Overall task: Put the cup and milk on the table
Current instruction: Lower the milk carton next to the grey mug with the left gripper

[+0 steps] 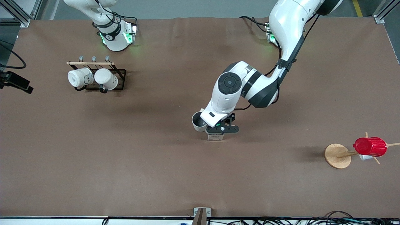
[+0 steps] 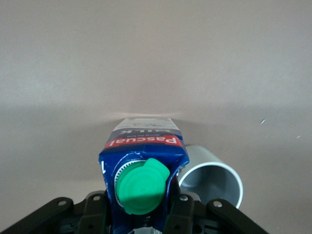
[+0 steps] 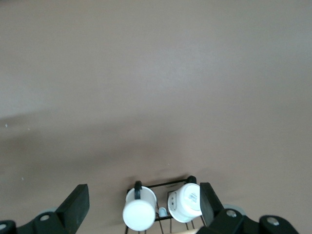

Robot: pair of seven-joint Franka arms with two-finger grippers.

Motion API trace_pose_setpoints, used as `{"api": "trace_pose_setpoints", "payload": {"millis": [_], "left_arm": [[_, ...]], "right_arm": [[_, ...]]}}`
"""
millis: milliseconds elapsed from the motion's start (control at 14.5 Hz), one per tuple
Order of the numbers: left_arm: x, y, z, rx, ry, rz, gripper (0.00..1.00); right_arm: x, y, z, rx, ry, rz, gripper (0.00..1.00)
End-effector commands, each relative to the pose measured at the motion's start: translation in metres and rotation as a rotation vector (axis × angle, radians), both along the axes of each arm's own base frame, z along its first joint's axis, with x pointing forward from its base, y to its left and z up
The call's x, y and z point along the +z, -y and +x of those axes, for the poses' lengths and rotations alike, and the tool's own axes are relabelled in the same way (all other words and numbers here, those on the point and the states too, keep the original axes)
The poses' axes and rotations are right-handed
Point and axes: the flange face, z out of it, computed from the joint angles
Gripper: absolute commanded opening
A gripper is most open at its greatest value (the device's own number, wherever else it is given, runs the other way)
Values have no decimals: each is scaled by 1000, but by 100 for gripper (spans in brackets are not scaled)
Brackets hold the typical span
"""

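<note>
The milk carton point(image 2: 141, 146), dark blue with a green cap and a red label, stands upright between my left gripper's fingers point(image 2: 181, 212). In the front view the left gripper point(image 1: 220, 128) is over the middle of the table point(image 1: 125, 162), shut on the milk point(image 1: 215, 137), whose base is at the tabletop. The cream cup point(image 1: 197, 122) with a dark grey inside stands upright on the table, right beside the milk toward the right arm's end; it also shows in the left wrist view point(image 2: 214, 178). My right gripper point(image 3: 142, 195) is open and empty, high over the mug rack.
A black wire rack point(image 1: 120, 75) holds two white mugs point(image 1: 106, 78) near the right arm's base. A red ribbed cup point(image 1: 370, 147) hangs on a wooden stand point(image 1: 337, 155) toward the left arm's end. A grey clamp point(image 1: 15, 82) sits at the table's edge.
</note>
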Motion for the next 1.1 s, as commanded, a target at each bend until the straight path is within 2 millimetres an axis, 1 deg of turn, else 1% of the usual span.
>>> {"api": "trace_pose_setpoints", "payload": {"millis": [0,69,138,207,414,552,690,759,828,897,1034], "left_arm": [[13,1,-5,12,-14,50,40],[15,-1,-7,24,-29,63,40],[15,-1,-8,40,-32,64,40],[13,0,-8,55,-32,68,40],[7,1,-11,54,-43,71,42],[2,2,-10,58,-49,65,48],[-5,3,-11,56,-55,69,59],[-6,4,-12,55,-57,69,71],[-6,4,-12,55,-57,69,91],[-4,4,-12,54,-55,67,100],[11,2,-10,58,-39,62,100]], "right_arm": [[-7,8,-7,12,-8,70,100],[-10,8,-11,9,-3,84,100],[-8,2,-14,20,12,83,100],[-11,-1,-18,25,18,82,100],[-5,-9,-18,28,24,75,100],[-5,-8,-18,32,26,75,100],[-4,-8,-18,26,27,75,100],[-4,-8,-18,24,27,75,100],[-4,-8,-18,24,27,75,100],[-4,-8,-18,24,27,75,100],[-5,-8,-17,24,26,75,100]]}}
